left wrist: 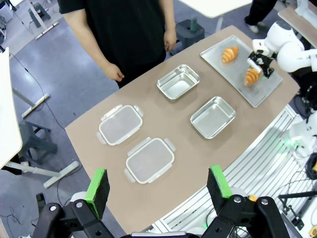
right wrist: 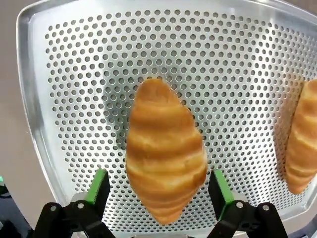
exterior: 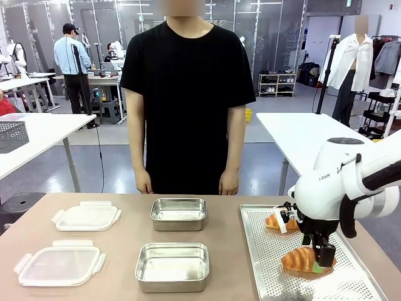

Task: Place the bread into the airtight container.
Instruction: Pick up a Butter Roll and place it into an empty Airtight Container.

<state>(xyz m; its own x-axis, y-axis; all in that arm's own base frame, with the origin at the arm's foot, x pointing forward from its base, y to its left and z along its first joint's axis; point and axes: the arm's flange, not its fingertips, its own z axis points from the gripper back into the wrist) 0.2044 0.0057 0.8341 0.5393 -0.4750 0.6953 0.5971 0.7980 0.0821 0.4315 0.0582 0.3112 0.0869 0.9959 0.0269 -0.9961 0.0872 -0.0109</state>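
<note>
Near croissant (right wrist: 165,153) lies flat on the perforated tray (exterior: 263,276) at the tabletop's (exterior: 125,251) right end; long axis runs across the tray's width, tips left and right in the front view; bare tray all round it, rim well clear; second croissant (exterior: 280,221) apart, farther back. Right hand (exterior: 322,256) open, green pads straddling the near croissant's middle, not clamped. Two open-topped steel containers (exterior: 178,213) mid-tabletop; two lids (exterior: 86,216) left of them. Left hand (left wrist: 157,188) open, high above the tabletop.

Brown table (exterior: 225,244), far steel container (exterior: 178,214), near steel container (exterior: 172,267), far lid (exterior: 86,217), near lid (exterior: 59,263) at left, perforated tray (exterior: 268,277) at right
</note>
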